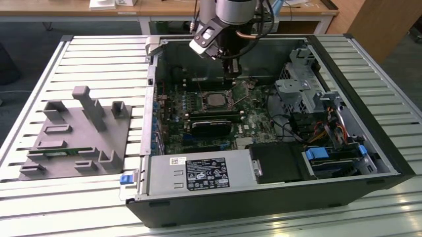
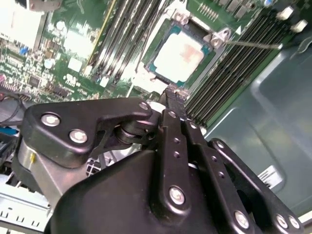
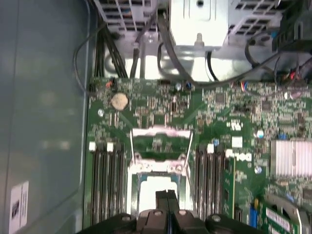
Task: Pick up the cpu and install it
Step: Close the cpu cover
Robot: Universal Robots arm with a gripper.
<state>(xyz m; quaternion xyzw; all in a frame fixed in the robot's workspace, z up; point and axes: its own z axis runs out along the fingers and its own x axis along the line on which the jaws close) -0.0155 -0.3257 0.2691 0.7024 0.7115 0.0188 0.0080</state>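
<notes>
Starting at the gripper: black fingers pressed together along a thin seam, pinching nothing. Hangs inside the open computer case, low over the green motherboard, with the tip at one edge of the processor socket in both wrist views. Touching that edge or just clear of it: cannot tell.

Just past the tip, the cpu, lying flat in the socket with its metal top facing out through the open side of the case. Square, so no long axis to speak of. Sits with edges parallel to the socket frame and to the black memory slots flanking it on two sides. Pale silver-grey on top, washed by a bright glare, rimmed by a narrow dark green border.

Beside the socket, a metal load plate, swung open and off the cpu. From one socket corner, a thin metal lever, slanting across the memory slots.

Farther out on the board, a round coin cell and a finned heatsink. Beyond the board's edge, black cables running toward a grey drive cage.

Along the near wall of the case in the exterior view, a labelled power supply. Under everything, a slatted metal table. On the exterior view's left, well apart from the gripper, a grey fixture block.
</notes>
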